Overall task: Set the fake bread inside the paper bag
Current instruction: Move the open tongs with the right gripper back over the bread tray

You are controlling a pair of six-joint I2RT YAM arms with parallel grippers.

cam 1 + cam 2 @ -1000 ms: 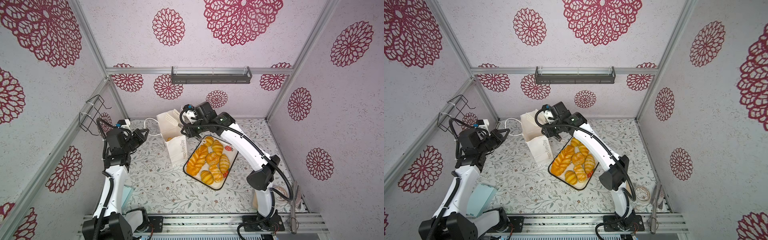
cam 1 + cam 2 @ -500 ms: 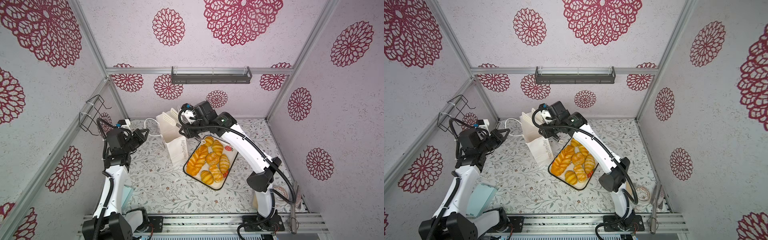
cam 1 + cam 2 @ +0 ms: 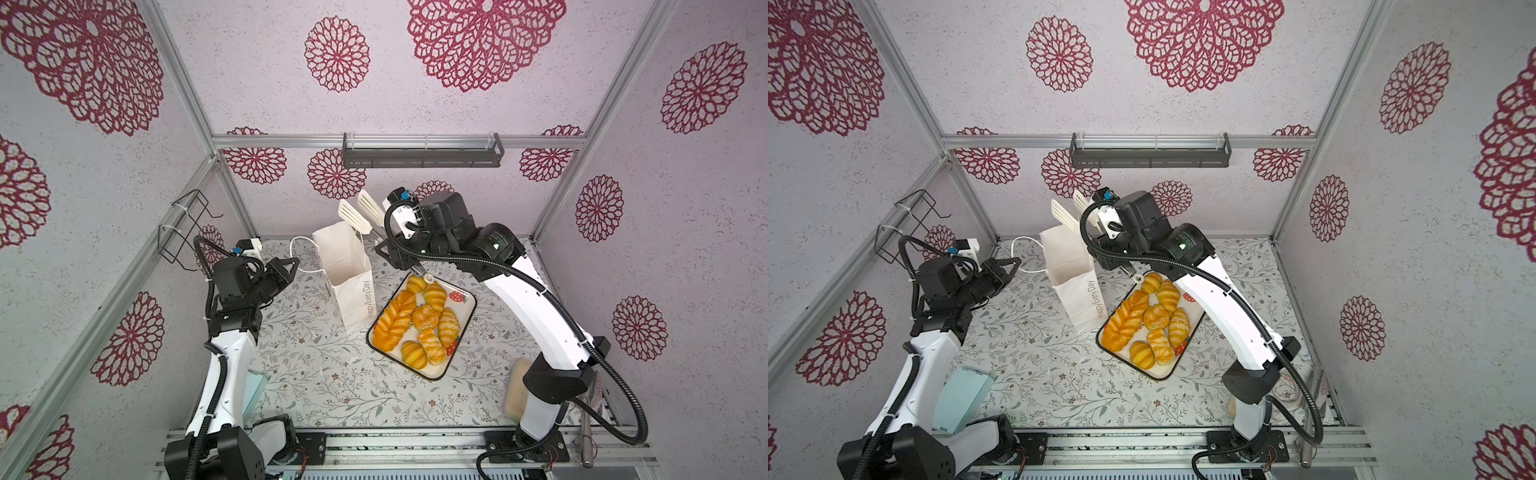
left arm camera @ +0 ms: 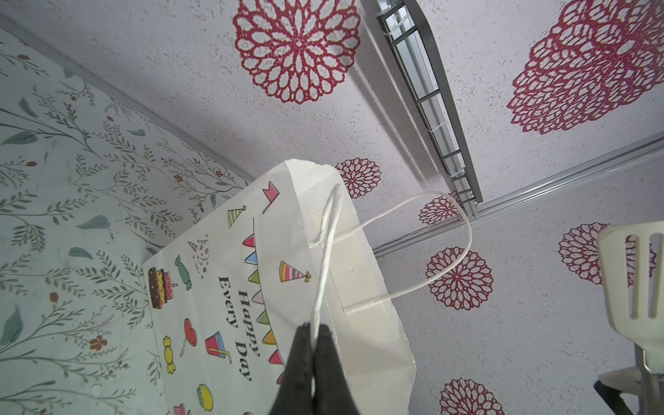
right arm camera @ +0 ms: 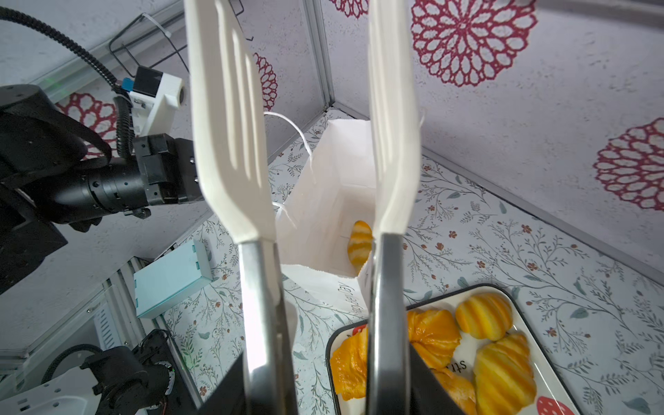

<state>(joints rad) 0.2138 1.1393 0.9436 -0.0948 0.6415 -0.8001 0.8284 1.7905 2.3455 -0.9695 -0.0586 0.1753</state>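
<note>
Left gripper [image 4: 312, 334] is pinched tight on one cord handle [image 4: 325, 258] of the paper bag [image 3: 349, 270], drawing the mouth open. The bag stands upright on the table [image 3: 316, 365], just beside the tray [image 3: 434, 371]. Right gripper [image 5: 327, 381] is clamped on the steel arms of my tongs [image 5: 230, 143]. Their white slotted blades stand apart with nothing between them, raised above the bag's mouth. One croissant [image 5: 359, 240] lies on the bag's floor. The rest of the fake bread [image 3: 426, 318], seven pieces by my count including the braided loaf [image 3: 395, 322], sits packed together on the tray. Step in hand, as I judge it: take the tongs across to the tray for the next piece. Notes: choose a piece at the edge of the pile, since the one nearest the bag looks freest. Straddle it across its short width, blades flat to its sides. Squeeze gently, because the glaze looks slippery. Lift clear of the tray rim and the bag's lip before crossing. The left hold must not slacken, or the mouth may fold shut.
</note>
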